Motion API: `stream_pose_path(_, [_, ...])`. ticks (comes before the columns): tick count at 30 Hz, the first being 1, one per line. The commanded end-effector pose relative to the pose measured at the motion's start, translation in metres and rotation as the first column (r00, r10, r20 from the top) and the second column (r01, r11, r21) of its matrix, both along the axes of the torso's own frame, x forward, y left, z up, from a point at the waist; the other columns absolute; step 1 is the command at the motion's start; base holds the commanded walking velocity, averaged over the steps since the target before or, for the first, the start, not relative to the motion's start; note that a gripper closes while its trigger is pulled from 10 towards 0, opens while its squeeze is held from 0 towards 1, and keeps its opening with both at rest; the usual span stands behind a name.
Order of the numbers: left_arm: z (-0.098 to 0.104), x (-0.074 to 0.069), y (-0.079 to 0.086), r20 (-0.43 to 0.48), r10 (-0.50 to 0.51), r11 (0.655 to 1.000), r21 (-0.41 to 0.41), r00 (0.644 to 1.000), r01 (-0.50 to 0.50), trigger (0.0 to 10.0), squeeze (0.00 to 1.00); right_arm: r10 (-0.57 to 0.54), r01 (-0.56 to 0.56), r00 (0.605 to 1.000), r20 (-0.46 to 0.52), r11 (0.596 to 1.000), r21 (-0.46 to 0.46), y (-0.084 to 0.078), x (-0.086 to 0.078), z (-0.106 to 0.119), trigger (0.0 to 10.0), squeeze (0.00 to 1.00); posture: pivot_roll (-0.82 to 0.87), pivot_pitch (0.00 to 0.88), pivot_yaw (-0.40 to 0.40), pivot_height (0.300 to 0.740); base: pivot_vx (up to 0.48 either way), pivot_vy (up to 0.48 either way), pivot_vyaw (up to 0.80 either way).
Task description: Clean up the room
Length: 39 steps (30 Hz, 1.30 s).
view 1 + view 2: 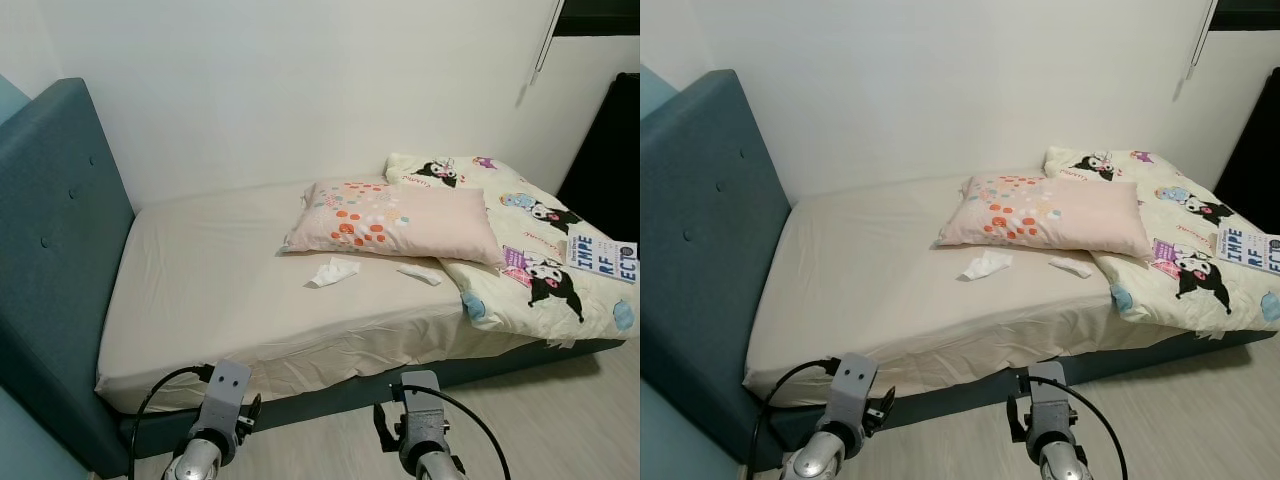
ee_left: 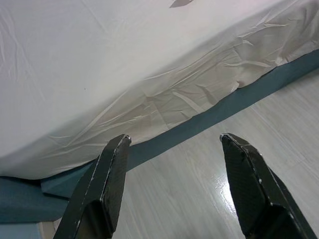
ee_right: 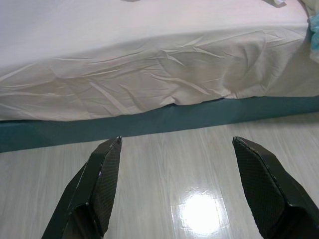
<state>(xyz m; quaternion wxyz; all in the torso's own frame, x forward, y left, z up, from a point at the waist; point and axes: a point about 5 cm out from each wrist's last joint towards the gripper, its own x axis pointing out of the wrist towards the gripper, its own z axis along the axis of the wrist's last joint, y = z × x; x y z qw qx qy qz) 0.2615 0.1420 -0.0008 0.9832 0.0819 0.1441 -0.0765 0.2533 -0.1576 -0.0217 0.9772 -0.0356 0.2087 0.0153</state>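
Two wide-open claws, left claw (image 2: pixel 172 186) and right claw (image 3: pixel 177 191), hover over floor (image 3: pixel 164 174) beside bed edge (image 3: pixel 149 122).

A crumpled white tissue (image 1: pixel 334 271) lies on the beige fitted sheet of the bed (image 1: pixel 210 290), around the middle of the mattress, just in front of the pale pink pillow with orange and teal dots (image 1: pixel 397 220). A second, smaller white scrap of tissue (image 1: pixel 418 273) lies flat near the pillow's front corner, close to the edge of the cream cartoon-print quilt (image 1: pixel 530 250) bunched at the foot end. The pillow rests askew, partly overlapping the quilt. A white booklet with blue lettering (image 1: pixel 601 258) sits on the quilt near its far edge.
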Motion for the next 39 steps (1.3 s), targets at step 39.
stream_pose_path(39, [-0.0019,0.0002,0.0007,-0.013,0.0,1.0,0.011,1.0,0.001,10.0,0.0,0.017,-0.017,1.0,-0.007,1.0,0.0,0.0041,0.0016,-0.0004,10.0,0.0,-0.03,0.02,-0.012,0.74,0.0,0.0,0.0])
